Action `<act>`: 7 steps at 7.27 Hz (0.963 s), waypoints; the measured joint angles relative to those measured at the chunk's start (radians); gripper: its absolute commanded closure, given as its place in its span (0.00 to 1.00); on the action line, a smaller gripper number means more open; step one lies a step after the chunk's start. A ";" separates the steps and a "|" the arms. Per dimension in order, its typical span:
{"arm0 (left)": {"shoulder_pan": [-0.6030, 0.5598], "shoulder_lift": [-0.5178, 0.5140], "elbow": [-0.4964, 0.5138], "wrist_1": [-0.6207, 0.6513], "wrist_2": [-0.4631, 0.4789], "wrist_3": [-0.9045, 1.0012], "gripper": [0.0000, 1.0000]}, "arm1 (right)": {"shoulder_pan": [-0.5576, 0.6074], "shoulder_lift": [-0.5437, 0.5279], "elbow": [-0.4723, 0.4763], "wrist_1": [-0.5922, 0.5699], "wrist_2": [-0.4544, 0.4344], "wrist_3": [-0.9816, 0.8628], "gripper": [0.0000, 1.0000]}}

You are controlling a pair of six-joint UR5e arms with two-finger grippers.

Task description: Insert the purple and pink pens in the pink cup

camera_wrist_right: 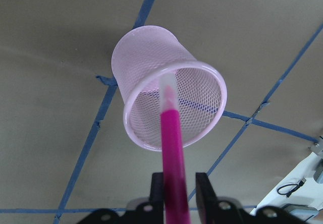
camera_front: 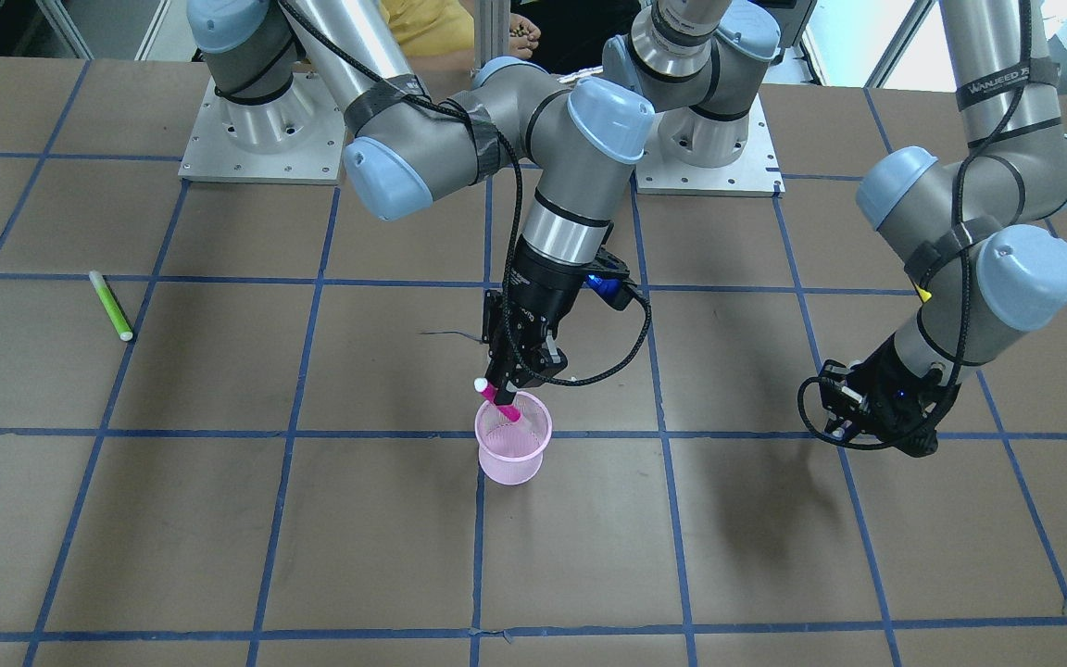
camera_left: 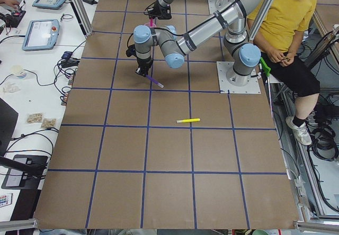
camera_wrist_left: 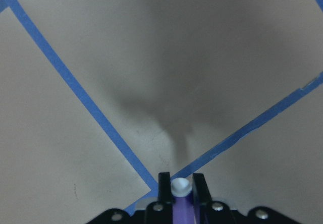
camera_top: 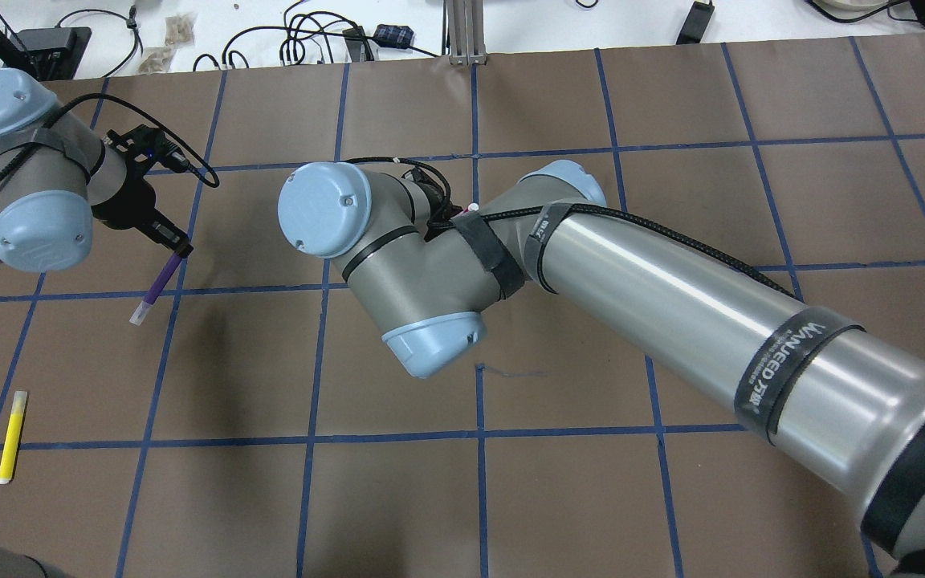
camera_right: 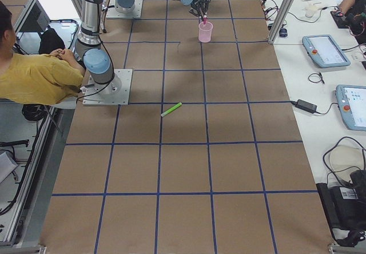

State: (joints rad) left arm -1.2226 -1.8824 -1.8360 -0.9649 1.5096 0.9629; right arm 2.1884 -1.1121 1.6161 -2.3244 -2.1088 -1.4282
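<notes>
The pink mesh cup (camera_front: pixel 513 454) stands upright on the table near the middle. My right gripper (camera_front: pixel 502 387) is opening to let go of the pink pen (camera_front: pixel 501 404), which is tilted just above the cup, its lower tip at the cup's mouth. The right wrist view shows the pink pen (camera_wrist_right: pixel 171 143) between the fingers, pointing into the cup (camera_wrist_right: pixel 146 57). My left gripper (camera_top: pixel 178 249) is shut on the purple pen (camera_top: pixel 159 282) and holds it above bare table, far from the cup. The left wrist view shows the purple pen (camera_wrist_left: pixel 180 204) between the fingers.
A yellow-green pen (camera_front: pixel 111 306) lies alone on the table on my right arm's side; the overhead view (camera_top: pixel 12 436) shows another pen, a yellow one on my left arm's side. A person in a yellow shirt (camera_left: pixel 288 18) sits behind the robot's base. Blue tape lines grid the brown table.
</notes>
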 measured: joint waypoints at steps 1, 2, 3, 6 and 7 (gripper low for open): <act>0.000 0.001 0.002 0.000 -0.016 -0.003 0.96 | -0.002 0.004 -0.005 -0.005 0.002 0.000 0.00; -0.001 0.004 0.006 0.000 -0.031 -0.006 0.96 | -0.010 -0.001 -0.014 -0.007 0.006 -0.003 0.00; -0.008 0.011 0.010 0.000 -0.063 -0.007 0.96 | -0.024 -0.015 -0.023 -0.006 0.017 -0.004 0.00; -0.121 0.050 0.053 0.002 -0.278 -0.099 0.96 | -0.189 -0.152 -0.022 0.051 0.195 0.008 0.00; -0.178 0.061 0.067 0.016 -0.351 -0.168 0.96 | -0.280 -0.210 -0.020 0.111 0.294 0.017 0.00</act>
State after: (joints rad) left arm -1.4007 -1.8209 -1.7686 -0.9488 1.1587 0.7952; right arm 1.9084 -1.3223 1.5957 -2.2129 -1.8152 -1.4115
